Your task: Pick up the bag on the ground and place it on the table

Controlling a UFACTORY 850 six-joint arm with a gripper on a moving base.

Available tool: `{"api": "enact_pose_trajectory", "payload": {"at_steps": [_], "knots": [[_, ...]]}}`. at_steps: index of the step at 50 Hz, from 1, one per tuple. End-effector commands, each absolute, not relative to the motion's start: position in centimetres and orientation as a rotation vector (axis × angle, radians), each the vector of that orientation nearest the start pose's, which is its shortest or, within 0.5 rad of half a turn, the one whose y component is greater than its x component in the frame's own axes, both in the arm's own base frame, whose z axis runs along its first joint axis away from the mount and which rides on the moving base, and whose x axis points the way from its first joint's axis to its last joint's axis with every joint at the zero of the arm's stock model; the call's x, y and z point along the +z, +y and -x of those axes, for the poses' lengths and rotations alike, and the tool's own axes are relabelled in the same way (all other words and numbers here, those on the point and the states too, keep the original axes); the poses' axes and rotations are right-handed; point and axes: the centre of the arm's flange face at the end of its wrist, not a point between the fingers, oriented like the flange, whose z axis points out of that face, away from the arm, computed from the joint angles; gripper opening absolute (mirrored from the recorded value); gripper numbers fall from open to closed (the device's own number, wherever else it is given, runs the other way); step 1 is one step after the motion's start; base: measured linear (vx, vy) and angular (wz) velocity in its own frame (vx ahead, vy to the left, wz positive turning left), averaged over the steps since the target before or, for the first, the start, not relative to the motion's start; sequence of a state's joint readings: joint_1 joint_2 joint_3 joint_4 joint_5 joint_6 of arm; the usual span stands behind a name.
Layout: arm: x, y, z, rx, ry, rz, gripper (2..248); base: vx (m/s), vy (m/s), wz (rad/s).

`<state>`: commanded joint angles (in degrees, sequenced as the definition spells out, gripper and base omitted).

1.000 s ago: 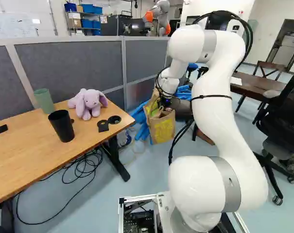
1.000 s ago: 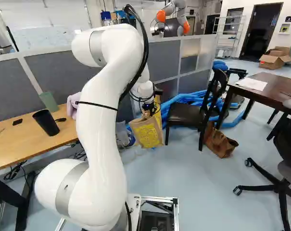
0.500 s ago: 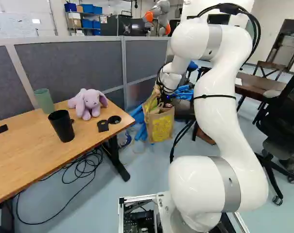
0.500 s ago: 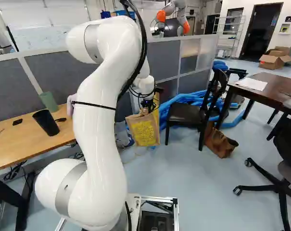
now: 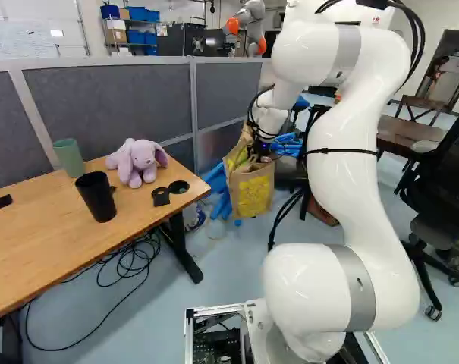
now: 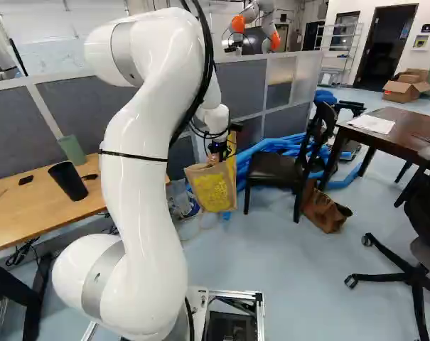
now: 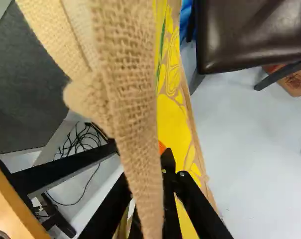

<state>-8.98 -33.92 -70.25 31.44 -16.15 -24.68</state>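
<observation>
With twelve o'clock straight ahead of the base, the wooden table (image 5: 55, 235) lies at ten to eleven. On it stand a green cup (image 5: 69, 158) and a black cup (image 5: 97, 196); what either contains, if anything, cannot be told. A purple stuffed elephant (image 5: 138, 161) sits toward one o'clock from the black cup.

At twelve, the burlap bag (image 5: 252, 189) hangs upright from the gripper (image 6: 215, 158), apparently clear of the floor. The jaws are clenched on its handle, which runs down between them. Something yellow-green shows at its mouth; the rest inside is hidden.

Between twelve and one is a dark chair (image 6: 275, 172), with a brown bag (image 6: 326, 212) on the floor just beside it, its contents unclear. A dark table (image 6: 396, 131) stands at one o'clock, an open cardboard box (image 6: 406, 88) well beyond.

The pick looks done and the carry in hand. If the wooden table is the goal, the arm should next raise the bag above its edge, swing toward ten, and lower it away from cups and elephant; a swaying bottom could knock them.
</observation>
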Motion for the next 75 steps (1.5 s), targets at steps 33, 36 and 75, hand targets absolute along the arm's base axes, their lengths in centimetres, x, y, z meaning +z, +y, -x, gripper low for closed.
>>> {"api": "enact_pose_trajectory", "payload": {"at_steps": [33, 36, 75], "knots": [[39.6, -9.1, -60.6, -0.684, 0.251, 2.959, 21, 0.000, 0.000, 0.000], [40.0, -9.1, -60.5, -0.693, 0.247, 2.959, 21, 0.000, 0.000, 0.000], [45.2, -8.9, -59.9, -0.804, 0.228, 2.934, 21, 0.000, 0.000, 0.000]]}}
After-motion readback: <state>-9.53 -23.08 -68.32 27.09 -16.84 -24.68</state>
